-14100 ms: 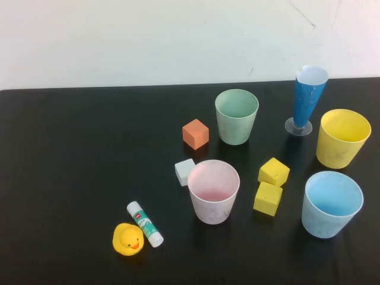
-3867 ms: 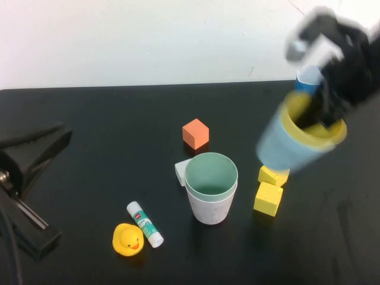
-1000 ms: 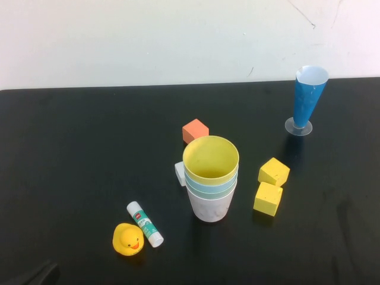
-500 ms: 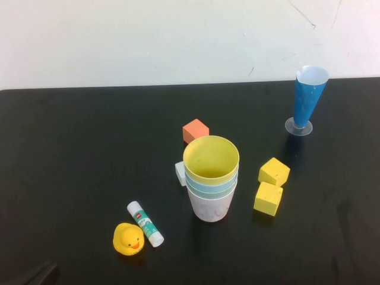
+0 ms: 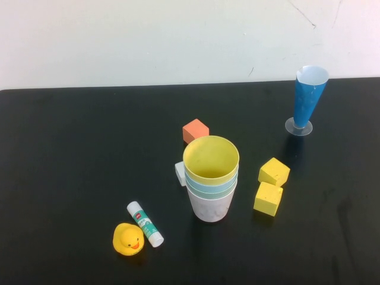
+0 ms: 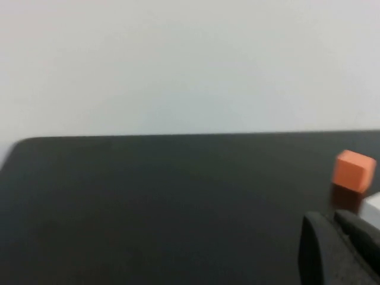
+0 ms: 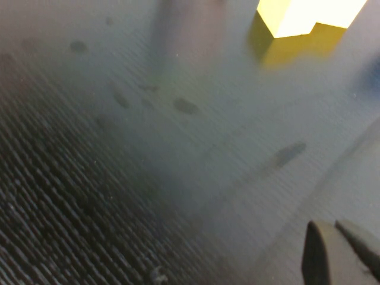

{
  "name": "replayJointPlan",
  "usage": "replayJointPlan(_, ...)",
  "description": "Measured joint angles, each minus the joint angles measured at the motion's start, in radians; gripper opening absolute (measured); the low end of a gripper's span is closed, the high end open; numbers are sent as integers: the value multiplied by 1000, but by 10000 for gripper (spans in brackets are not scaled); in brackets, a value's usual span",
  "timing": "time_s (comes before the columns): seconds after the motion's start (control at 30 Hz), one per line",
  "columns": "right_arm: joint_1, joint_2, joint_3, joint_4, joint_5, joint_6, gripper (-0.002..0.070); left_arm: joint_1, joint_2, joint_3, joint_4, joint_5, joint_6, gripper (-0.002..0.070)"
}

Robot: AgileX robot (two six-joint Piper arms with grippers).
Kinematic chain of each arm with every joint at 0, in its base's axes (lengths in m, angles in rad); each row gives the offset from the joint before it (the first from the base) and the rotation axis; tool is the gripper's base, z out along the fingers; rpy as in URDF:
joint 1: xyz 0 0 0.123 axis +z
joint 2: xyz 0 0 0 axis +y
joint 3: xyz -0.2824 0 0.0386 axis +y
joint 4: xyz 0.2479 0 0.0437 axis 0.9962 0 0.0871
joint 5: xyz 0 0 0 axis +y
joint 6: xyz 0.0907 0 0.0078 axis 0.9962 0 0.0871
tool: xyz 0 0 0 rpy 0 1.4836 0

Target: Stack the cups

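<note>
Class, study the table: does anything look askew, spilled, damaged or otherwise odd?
Nothing stands out. The cups sit nested upright in one stack, yellow on top. The blue cone stands upright. Nothing has spilled. The left gripper and right gripper are shut, clear of the stack.

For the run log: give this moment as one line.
stack: yellow plastic tumbler topmost, pale pink tumbler at base | left gripper: shut, off stack | right gripper: shut, over table

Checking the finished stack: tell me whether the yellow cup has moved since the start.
Yes. The yellow cup went from beside the blue cone leftward into the stack, near the orange block.
</note>
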Motion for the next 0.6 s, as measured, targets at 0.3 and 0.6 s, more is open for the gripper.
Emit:
replayJointPlan(0.3,0,0,0,0,0,0,-1,149,-63,88,-134,-24,64,-1)
replayJointPlan(0.6,0,0,0,0,0,0,-1,165,-67,89,-138,235,40,-1)
